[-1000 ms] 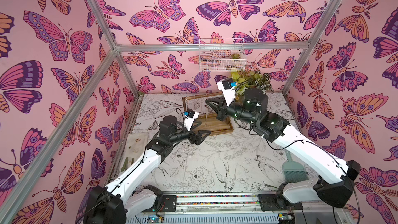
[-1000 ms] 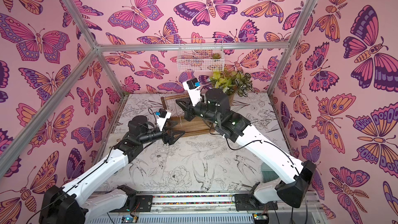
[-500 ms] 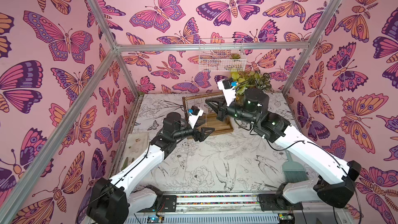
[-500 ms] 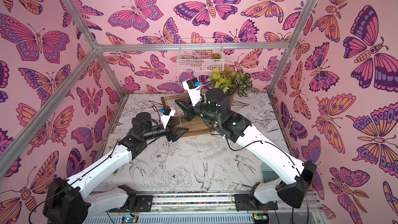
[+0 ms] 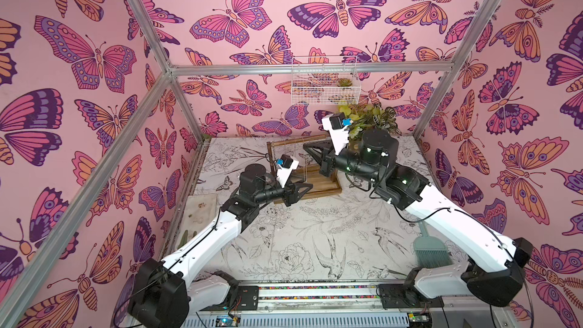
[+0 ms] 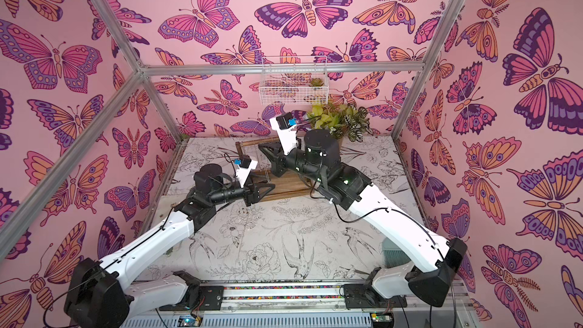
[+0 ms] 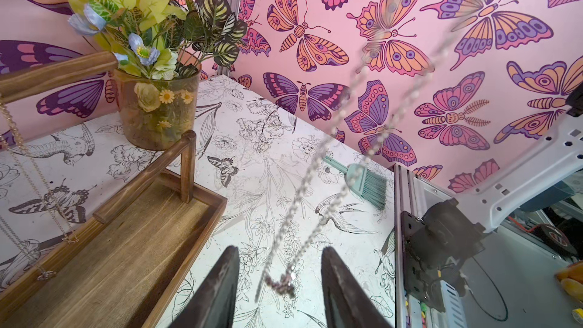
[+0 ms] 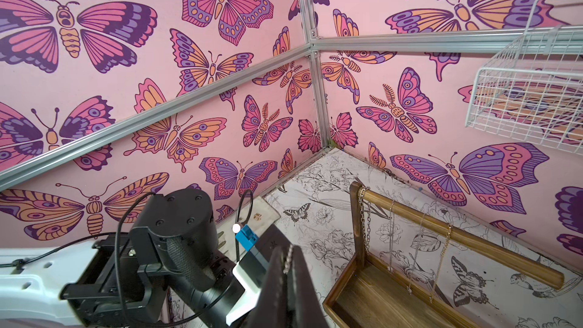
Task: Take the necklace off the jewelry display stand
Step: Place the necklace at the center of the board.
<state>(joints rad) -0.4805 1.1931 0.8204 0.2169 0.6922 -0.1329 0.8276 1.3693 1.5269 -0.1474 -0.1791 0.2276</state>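
Silver necklace (image 7: 285, 280) dangles free beside the upright brown wooden stand (image 8: 489, 250); other chains (image 8: 364, 225) drape its bar.

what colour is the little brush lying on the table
The brush is pale teal all over, clearest in the left wrist view.

The walls (image 5: 94, 58) are pink with purple, orange and magenta butterflies. The table (image 5: 299, 225) is white with black line-drawn birds and flowers. Stand (image 7: 120, 247) brown, basket (image 8: 520, 96) white, brush (image 7: 369, 184) teal, necklace (image 7: 285, 279) silver

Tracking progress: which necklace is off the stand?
The silver chain pinched by the right gripper, dangling beside the stand; the other necklaces hang from its top bar.
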